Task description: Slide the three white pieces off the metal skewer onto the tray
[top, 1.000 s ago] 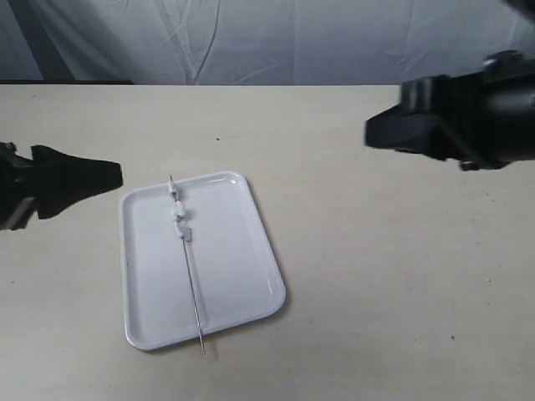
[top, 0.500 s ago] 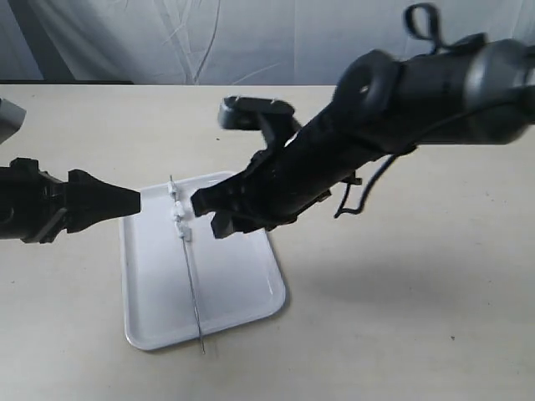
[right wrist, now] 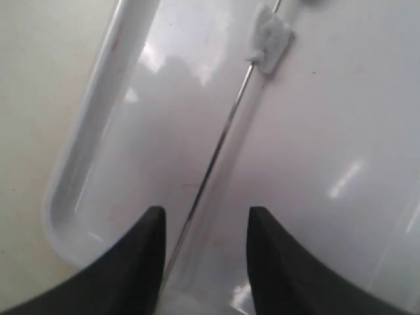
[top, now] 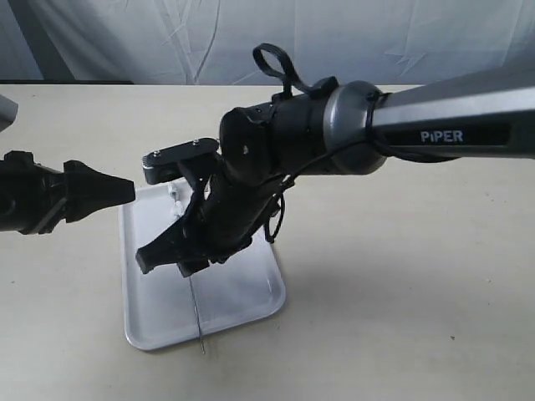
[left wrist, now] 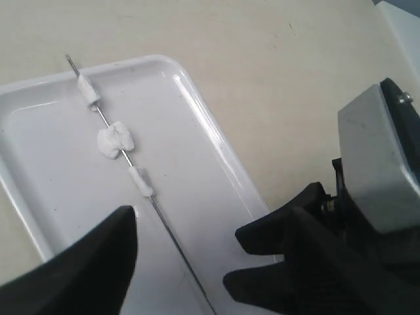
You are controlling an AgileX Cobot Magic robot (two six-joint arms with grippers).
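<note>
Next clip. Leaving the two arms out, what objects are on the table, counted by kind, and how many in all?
white pieces, threaded on the skewer: 3
metal skewer: 1
tray: 1
Total: 5

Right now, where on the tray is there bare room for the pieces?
Bare tray either side of the metal skewer, out to each long rim. Crowded: the three white pieces at one end, and the right gripper over the bare shaft.
</note>
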